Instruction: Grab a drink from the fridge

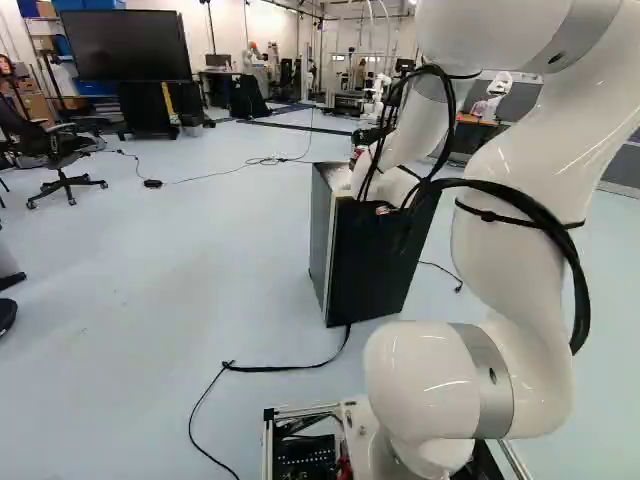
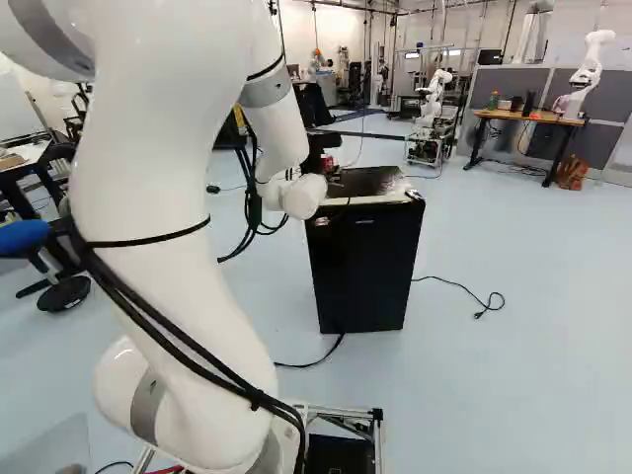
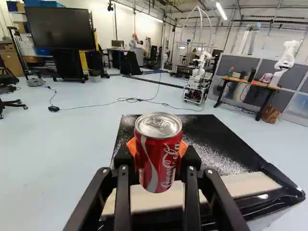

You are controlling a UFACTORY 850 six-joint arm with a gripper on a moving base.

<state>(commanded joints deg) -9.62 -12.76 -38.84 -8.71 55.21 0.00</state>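
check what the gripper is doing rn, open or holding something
Gripper: closed on a red drink can, one finger on each side.

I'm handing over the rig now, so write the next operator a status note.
End effector: shut on the red can, orange pads against it from two sides.
Can: upright, over the top of the black fridge; whether it touches the top, I cannot tell.
Done: drink gripped.
Left: probably lift it clear and bring it away. If the base drives, mind the black cable on the floor ahead.
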